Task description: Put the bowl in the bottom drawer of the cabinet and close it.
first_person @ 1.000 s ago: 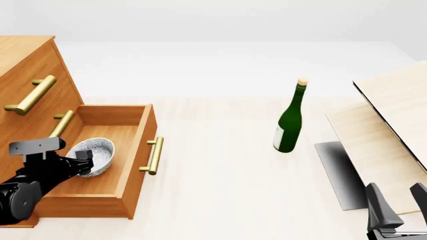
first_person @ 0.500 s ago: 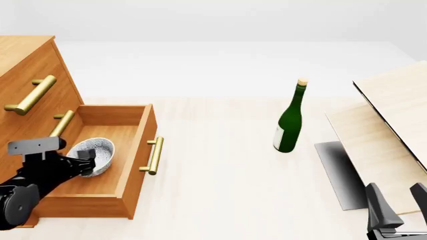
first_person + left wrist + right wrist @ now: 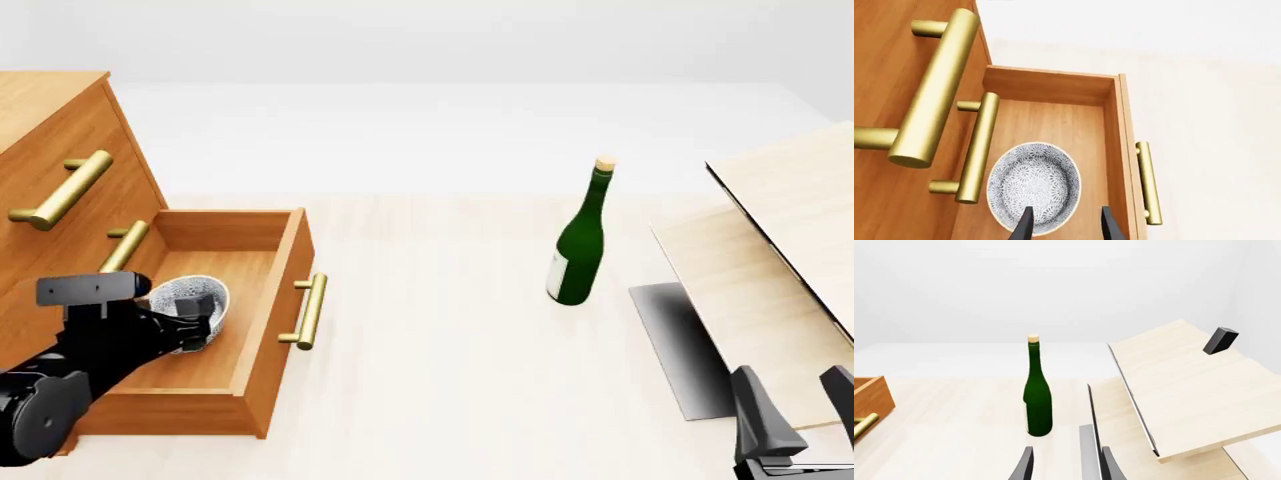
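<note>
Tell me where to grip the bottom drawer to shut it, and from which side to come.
Take the brass bar handle on the front of the bottom drawer. It stands off the front panel on two posts, so fingers can close across the bar. Come from the open table side, to the drawer's right in the front view, then push toward the cabinet. The bowl already sits inside.

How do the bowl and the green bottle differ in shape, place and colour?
The bowl is low, round and speckled white; the green bottle is tall, narrow and dark. The bowl sits inside the open bottom drawer; the green bottle stands on the table. Both are upright.
</note>
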